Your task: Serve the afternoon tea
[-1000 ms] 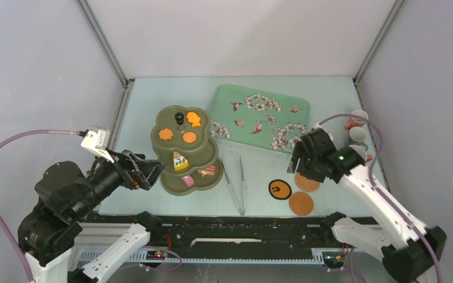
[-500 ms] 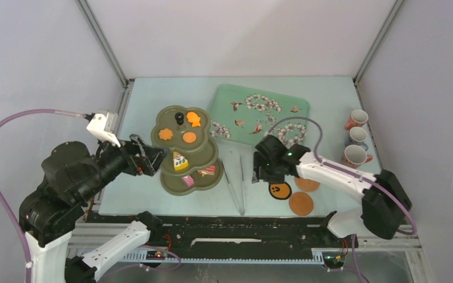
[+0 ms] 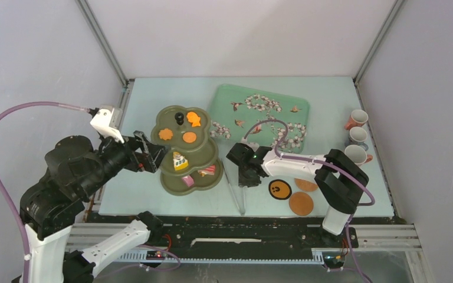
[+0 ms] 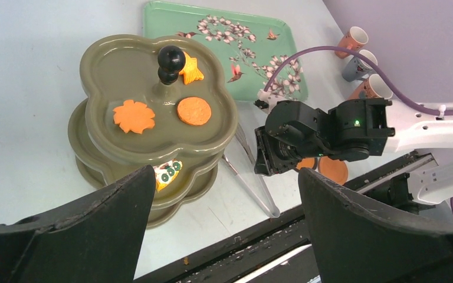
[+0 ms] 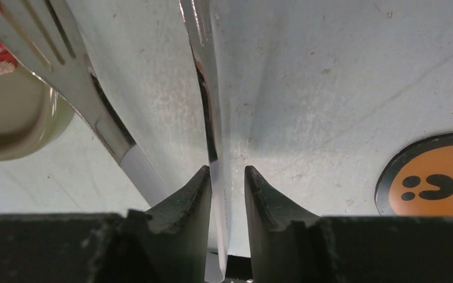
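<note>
- Stand (image 3: 164,115): olive, three scalloped tiers with a black knob on top, on the left half of the table (image 3: 153,94).
- Top tier: an orange flower (image 4: 134,116), an orange disc (image 4: 193,110) and an orange fish (image 4: 190,69). The fish lies just beside the knob.
- Middle tier: a yellow slice (image 3: 180,160) at the near edge.
- Bottom tier: a pink piece (image 3: 187,180) and a red piece (image 3: 208,171), side by side at the front.
- Cups (image 3: 358,118): three in a row along the right edge of the table, well apart from the stand.
- Coasters: one black-rimmed with an orange face (image 3: 279,188). A plain brown one (image 3: 301,203) lies nearer the front edge. Another brown one (image 3: 307,185) is partly hidden under the right arm.
- Tray (image 3: 227,97): mint green with a floral print, behind the coasters and to the right of the stand.
- Tongs (image 3: 240,194): flat on the table between the stand and the coasters, arms running front to back.
- Left gripper (image 4: 227,177): fingers spread wide with nothing between them, hanging just left of the stand and facing it.
- Right gripper (image 5: 227,174): low over the tongs. Its jaws stand narrowly apart on either side of one tong arm, with a sliver of table showing between that arm and one finger. The other tong arm lies outside the jaws, on the stand's side.
</note>
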Motion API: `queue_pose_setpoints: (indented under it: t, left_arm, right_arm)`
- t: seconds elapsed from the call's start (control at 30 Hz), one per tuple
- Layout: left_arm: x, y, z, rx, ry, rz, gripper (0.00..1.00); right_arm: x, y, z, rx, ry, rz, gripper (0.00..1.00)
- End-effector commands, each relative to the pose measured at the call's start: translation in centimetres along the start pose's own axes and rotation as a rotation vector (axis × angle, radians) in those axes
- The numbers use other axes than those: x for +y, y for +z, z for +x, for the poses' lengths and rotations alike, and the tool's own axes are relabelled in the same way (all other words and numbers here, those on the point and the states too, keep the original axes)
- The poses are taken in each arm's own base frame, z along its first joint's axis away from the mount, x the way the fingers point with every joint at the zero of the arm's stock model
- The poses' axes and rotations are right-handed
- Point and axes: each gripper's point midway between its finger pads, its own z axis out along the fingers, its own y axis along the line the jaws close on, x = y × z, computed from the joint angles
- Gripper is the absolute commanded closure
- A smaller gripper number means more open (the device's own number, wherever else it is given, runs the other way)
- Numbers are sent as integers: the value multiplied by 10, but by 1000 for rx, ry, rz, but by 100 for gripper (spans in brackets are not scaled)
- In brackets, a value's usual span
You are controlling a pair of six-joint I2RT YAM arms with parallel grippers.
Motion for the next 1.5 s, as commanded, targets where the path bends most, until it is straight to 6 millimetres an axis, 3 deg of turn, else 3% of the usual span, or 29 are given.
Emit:
queue_pose_setpoints:
  t: [0.0,0.2,0.4,0.5,0.6,0.8,0.97,1.1,1.23,1.37,1.47]
  left_arm:
    - [1,-6,-4,-34,42,7,2]
    - [-1,-9,-9,-52,41,20,2]
    - [7,-16,-8,-73,32,-16,2]
    - [10,-15,-5,-76,15,-26,2]
    - [10,-17,-5,-84,4,-24,2]
    - [13,-23,-10,-88,19,-43,2]
    - [16,-28,-12,-83,36,-59,2]
    - [16,-25,-12,-77,48,-61,2]
    - [14,-22,-14,-76,60,-54,2]
    - [14,-20,-13,-73,68,-51,2]
    - [13,-19,-12,-72,68,-46,2]
  right_arm:
    - [1,0,-19,-104,12,62,74]
    - [1,2,-19,-88,-32,78,97]
    - [-12,-41,-36,-156,-25,83,100]
    - [-36,-65,-64,-220,35,100,100]
    - [-61,-73,-98,-262,99,102,100]
    - [-137,-53,-157,-139,272,258,100]
    - [-157,-39,-192,-91,275,345,99]
    - [-163,-24,-206,-38,251,384,91]
    - [-163,-16,-213,-15,248,365,71]
    - [-157,-23,-216,-23,244,321,56]
    - [-155,-46,-210,-43,225,294,48]
